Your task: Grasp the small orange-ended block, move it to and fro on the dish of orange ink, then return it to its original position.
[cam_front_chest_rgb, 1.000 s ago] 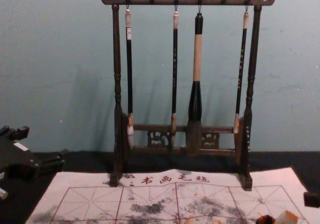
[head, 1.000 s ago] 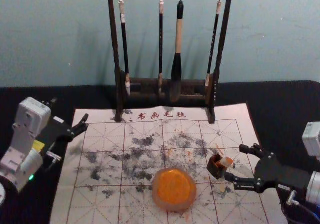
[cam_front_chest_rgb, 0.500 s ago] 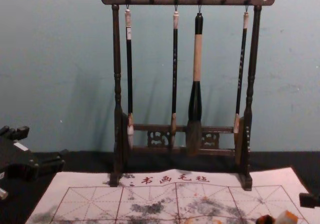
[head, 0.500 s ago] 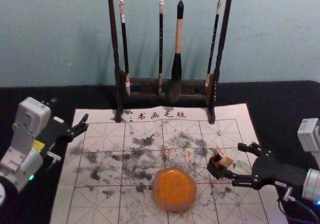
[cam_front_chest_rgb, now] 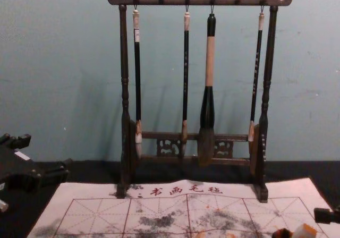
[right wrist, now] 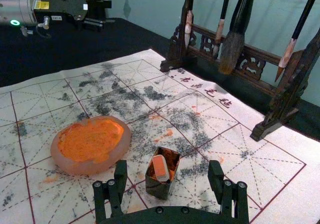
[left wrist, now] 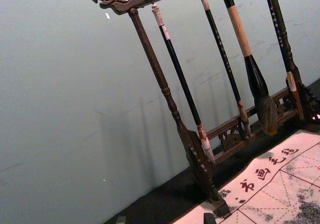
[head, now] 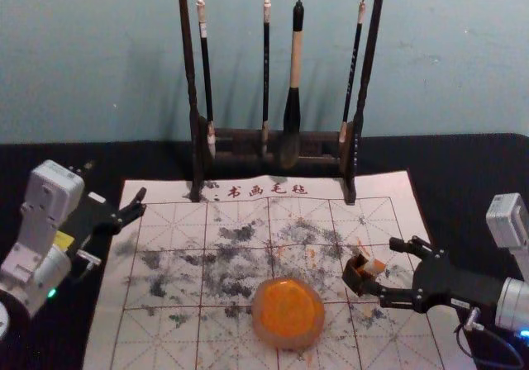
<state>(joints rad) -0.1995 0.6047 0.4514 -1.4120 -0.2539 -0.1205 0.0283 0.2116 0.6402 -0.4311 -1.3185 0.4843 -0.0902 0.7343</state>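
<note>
Since the earlier frames the right gripper (head: 382,268) has eased slightly farther in over the mat (head: 165,337) from the head view's right side; its fingers stand spread, and in the right wrist view the small block (right wrist: 159,165) lies between them, leaning inside a dark, square-mouthed box (right wrist: 159,189); whether a finger touches the box, I cannot tell.

That wrist view gives the block's flat orange end, its pale sides and the orange-smeared inside of the box; the chest view adds the carved ends of the dark rack (cam_front_chest_rgb: 196,1), with slim brushes and one thick brush (cam_front_chest_rgb: 210,62) hanging from it.

The round dish (head: 289,342) has a smooth, translucent-looking pinkish rim around rough orange ink; the mat is pale, ruled in red, blotched grey; the left gripper (head: 114,182) is parked at the head view's left, fingers apart.
</note>
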